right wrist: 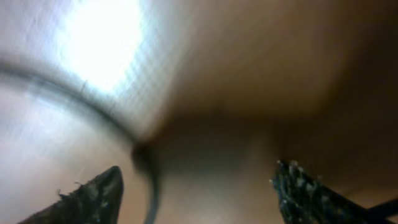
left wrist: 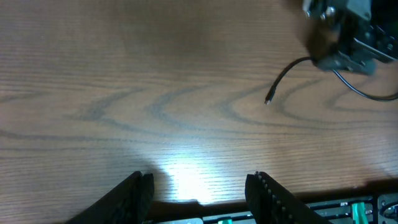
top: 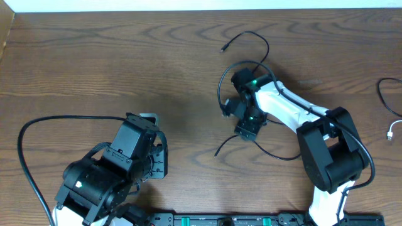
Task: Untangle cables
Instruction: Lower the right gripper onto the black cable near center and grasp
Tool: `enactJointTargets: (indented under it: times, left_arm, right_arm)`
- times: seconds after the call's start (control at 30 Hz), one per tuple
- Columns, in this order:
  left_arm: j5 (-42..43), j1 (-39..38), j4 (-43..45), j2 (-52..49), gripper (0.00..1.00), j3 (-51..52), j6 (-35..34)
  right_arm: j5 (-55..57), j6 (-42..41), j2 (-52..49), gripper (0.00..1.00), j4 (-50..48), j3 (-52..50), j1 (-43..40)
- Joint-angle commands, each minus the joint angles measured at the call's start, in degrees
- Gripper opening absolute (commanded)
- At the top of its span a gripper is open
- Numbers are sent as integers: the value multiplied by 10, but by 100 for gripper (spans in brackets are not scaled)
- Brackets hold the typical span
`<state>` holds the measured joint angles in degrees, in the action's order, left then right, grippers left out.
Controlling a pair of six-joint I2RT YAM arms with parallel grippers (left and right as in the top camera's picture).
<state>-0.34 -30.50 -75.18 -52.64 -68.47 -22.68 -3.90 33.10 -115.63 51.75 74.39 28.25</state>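
Observation:
A thin black cable (top: 262, 45) loops on the wooden table around my right gripper (top: 230, 107), with one plug at the far end (top: 223, 48) and the other end nearer me (top: 217, 154). The right gripper is low over the table with its fingers open (right wrist: 196, 183). A blurred stretch of black cable (right wrist: 151, 186) runs between the fingers, close to the left one. My left gripper (top: 148, 119) is open and empty (left wrist: 199, 190), well left of the cable. A cable end (left wrist: 268, 99) shows ahead of it. Another black cable (top: 380, 91) and a white cable plug (top: 391, 133) lie at the right edge.
A thick black robot wire (top: 22, 141) curves along the left side by the left arm's base. The right arm (top: 326, 144) stands at the front right. A rail (top: 220, 220) runs along the table's front edge.

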Motion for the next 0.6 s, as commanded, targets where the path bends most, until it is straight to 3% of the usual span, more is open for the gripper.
enactJointTargets:
  times: [0.0,0.33,0.57]
  left_arm:
    - [-8,-2,-2,3,53,4,1]
    - [-8,-2,-2,3,53,4,1]
    - [-8,-2,-2,3,54,4,1]
  right_arm:
    - [-26,-36,-92,75,-61,-86,3]
    - [-27,-54,-92,74,-128,-138,3]
    - [-26,-10,-91,79,-63,-134,9]
